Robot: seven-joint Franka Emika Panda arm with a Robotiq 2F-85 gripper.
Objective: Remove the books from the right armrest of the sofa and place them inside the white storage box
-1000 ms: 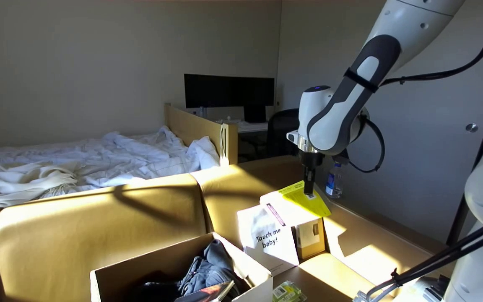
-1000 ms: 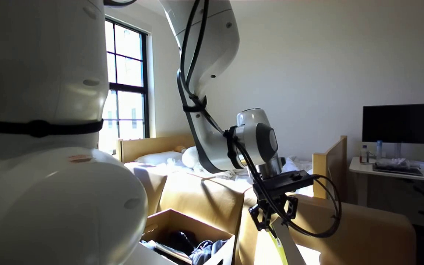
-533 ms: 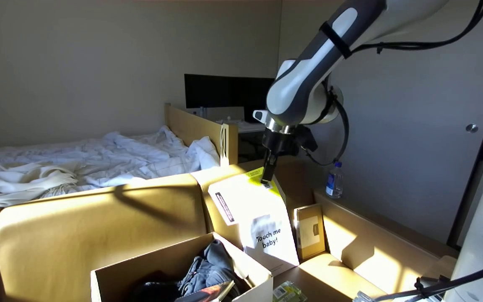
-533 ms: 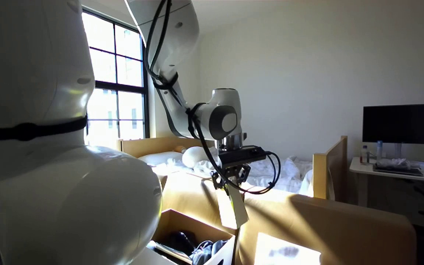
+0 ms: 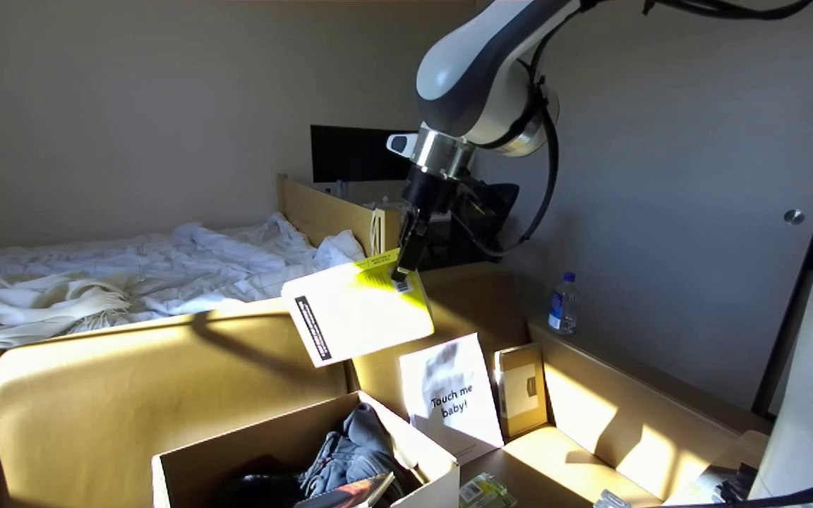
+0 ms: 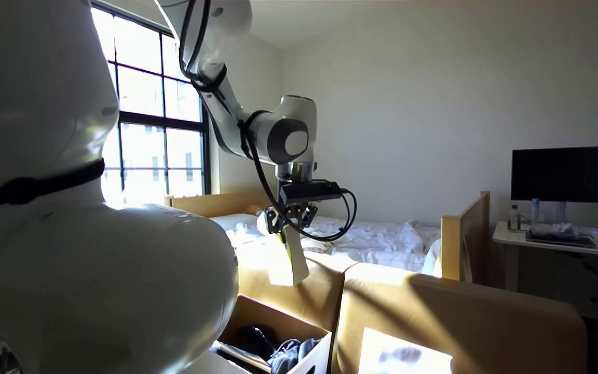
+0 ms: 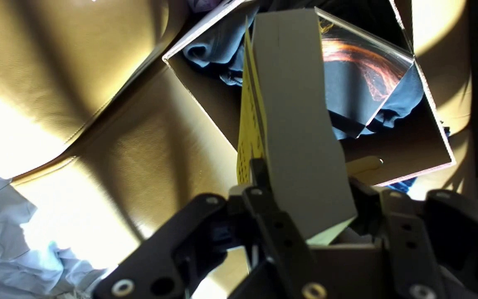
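Observation:
My gripper (image 5: 401, 274) is shut on a thick yellow-and-white book (image 5: 360, 310) and holds it tilted in the air. In the wrist view the book's pale page edge (image 7: 297, 104) lies between both fingers. The book also hangs from the gripper (image 6: 291, 226) in an exterior view (image 6: 287, 265). The white storage box (image 5: 442, 487) is open on the tan sofa (image 5: 166, 388), below the book. It holds dark clothes (image 5: 360, 455) and a dark, orange-patterned book (image 5: 350, 492). A white "Touch me baby!" item (image 5: 451, 398) leans upright on the sofa beside a brown boxy item (image 5: 521, 395).
A water bottle (image 5: 563, 303) stands on the sofa's side armrest (image 5: 632, 381). A green packet (image 5: 484, 490) lies on the seat by the box. The bed (image 5: 202, 261) is behind the backrest. A desk with a monitor (image 6: 571, 176) stands farther back.
My gripper has lifted the yellow-and-white book off the "Touch me baby!" item's area and carried it up and left in the view, toward the storage box. The box has not moved.

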